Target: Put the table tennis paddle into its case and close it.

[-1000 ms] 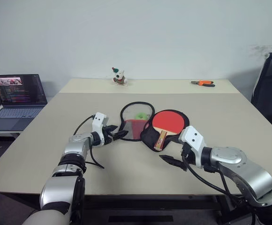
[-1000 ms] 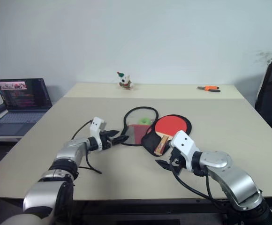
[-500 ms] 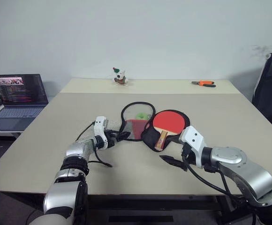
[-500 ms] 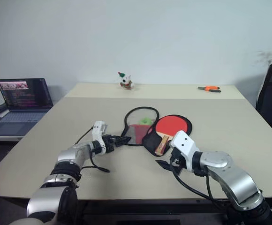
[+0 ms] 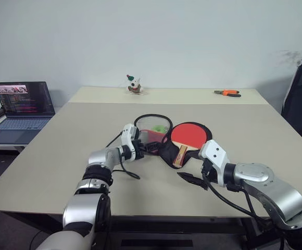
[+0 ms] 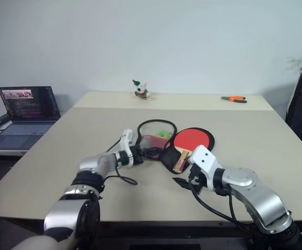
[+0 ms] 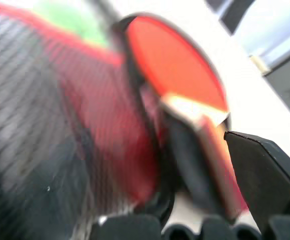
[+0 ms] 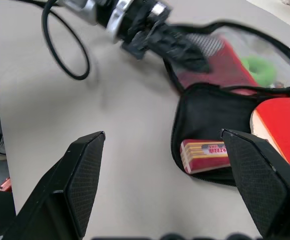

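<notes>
While blurred, paddle [image 7: 175, 65] in case [image 7: 45, 130]

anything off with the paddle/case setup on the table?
Not really. The paddle lies on the open case's black half with its handle inside the rim. A green item sits under the mesh of the flap. Nothing looks damaged or spilled.
</notes>
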`<action>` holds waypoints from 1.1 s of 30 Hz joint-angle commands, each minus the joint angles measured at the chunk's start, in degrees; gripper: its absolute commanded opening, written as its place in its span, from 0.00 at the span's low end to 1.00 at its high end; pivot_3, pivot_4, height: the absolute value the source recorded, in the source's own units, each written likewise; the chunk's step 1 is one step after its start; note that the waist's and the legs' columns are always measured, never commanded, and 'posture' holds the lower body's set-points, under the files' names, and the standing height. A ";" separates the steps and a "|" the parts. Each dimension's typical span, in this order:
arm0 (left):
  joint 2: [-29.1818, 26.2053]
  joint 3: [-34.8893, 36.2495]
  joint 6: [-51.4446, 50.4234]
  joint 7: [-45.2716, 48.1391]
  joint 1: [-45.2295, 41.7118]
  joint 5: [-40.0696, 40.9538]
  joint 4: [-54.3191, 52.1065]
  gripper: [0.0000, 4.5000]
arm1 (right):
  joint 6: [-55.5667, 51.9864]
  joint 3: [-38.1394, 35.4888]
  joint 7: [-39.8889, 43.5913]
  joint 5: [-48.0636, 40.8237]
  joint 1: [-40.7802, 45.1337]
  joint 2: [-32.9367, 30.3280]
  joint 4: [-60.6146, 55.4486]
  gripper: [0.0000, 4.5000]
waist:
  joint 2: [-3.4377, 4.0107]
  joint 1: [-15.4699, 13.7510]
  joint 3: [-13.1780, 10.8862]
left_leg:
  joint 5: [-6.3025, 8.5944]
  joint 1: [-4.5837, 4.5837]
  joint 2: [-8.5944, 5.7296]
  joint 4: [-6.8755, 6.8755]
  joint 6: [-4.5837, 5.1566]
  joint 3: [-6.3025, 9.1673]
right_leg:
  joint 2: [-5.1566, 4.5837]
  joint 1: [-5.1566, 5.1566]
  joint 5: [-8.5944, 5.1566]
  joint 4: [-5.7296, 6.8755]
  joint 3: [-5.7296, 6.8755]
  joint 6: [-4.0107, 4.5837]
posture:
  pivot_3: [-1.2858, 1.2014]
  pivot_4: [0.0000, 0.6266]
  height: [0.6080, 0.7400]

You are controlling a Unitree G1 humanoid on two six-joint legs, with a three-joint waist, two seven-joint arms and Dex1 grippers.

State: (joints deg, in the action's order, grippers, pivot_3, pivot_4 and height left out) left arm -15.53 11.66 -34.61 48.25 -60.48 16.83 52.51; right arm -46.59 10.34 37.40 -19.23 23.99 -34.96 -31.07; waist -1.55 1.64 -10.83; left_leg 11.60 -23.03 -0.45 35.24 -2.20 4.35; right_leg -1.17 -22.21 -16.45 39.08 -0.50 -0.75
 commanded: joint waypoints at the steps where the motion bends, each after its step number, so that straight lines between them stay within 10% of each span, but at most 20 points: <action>1: 0.44 1.09 1.46 0.86 -4.55 2.16 -0.42 1.00 | 0.56 -1.35 -0.12 -0.36 0.84 -0.12 -1.70 0.91 | 0.00 0.04 0.00 | 0.00 0.01 0.00 -0.01 0.00 -0.01 | 0.00 0.00 -0.01 0.00 0.00 -0.02 | 0.52 0.24 1.00; 19: 4.99 -4.72 11.62 5.07 -9.72 -3.29 8.98 1.00 | -1.31 -3.47 -1.74 -1.72 0.06 0.73 -2.20 0.91 | 0.00 0.27 0.00 | 0.00 0.02 0.01 -0.02 0.00 -0.08 | 0.02 -0.03 -0.11 0.01 -0.07 -0.20 | 0.52 0.24 1.00; 33: -11.07 -3.23 -1.27 13.16 12.66 3.92 -24.68 1.00 | -10.91 -9.51 -9.10 -5.03 4.31 6.94 7.24 1.00 | 0.02 0.11 0.00 | 0.00 0.07 0.08 -0.10 0.00 0.12 | -0.01 -0.08 0.02 0.01 -0.38 0.03 | 0.52 0.24 1.00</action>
State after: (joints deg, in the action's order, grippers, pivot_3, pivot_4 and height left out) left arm -26.57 7.09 -34.36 63.15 -47.28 18.39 32.36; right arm -58.30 1.25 28.52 -24.00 26.72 -28.21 -23.05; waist -1.53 1.75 -10.83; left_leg 11.59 -22.99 -0.40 35.18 -2.20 4.48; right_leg -1.17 -22.27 -16.43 39.09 -0.82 -0.72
